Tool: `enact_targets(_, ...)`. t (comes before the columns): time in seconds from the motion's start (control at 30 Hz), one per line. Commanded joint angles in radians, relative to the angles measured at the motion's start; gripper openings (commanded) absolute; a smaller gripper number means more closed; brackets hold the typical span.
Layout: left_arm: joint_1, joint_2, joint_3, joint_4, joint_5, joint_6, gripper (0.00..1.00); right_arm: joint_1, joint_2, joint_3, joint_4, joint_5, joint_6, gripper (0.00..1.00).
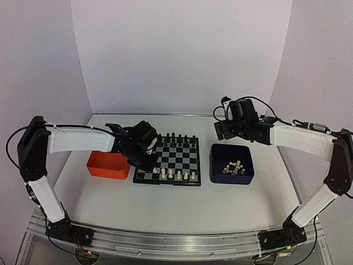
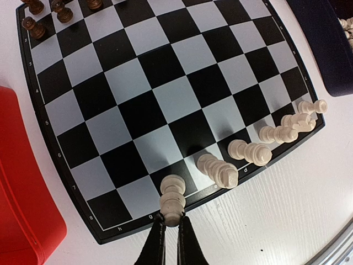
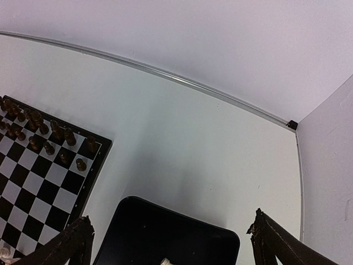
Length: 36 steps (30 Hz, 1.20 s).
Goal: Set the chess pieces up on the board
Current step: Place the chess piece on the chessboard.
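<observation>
Standing in left pincer (image 2: 171, 223): chess piece (image 2: 172, 194)

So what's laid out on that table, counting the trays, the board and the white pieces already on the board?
Orange square plastic tray: 1
Dark blue square tray: 1
Black-and-grey checkered chessboard: 1
Cream-white plastic chess pieces on the board: 6, one of them in the left claw
Total: 9

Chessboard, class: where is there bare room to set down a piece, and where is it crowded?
The middle rows of the board are bare, between the dark pieces at the far edge and the white pieces along the near row. Crowded: those two edges and the heap in the blue tray.
</observation>
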Motion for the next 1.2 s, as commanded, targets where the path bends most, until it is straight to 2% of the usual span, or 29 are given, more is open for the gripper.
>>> enact_targets(0.0,-0.004,0.004,0.049,-0.049,-0.010,0.020,0.00,-0.002,-0.040,-0.013,0.028,0.019,0.008,0.96)
enact_targets(0.67,-0.004,0.053,0.085,-0.042,0.004,0.055,0.00,-0.002,-0.064,-0.034,0.028,0.047,0.005,0.96)
enact_targets(1.17,-0.005,0.086,0.116,-0.096,-0.002,0.082,0.00,-0.003,-0.068,-0.044,0.028,0.064,0.004,0.96)
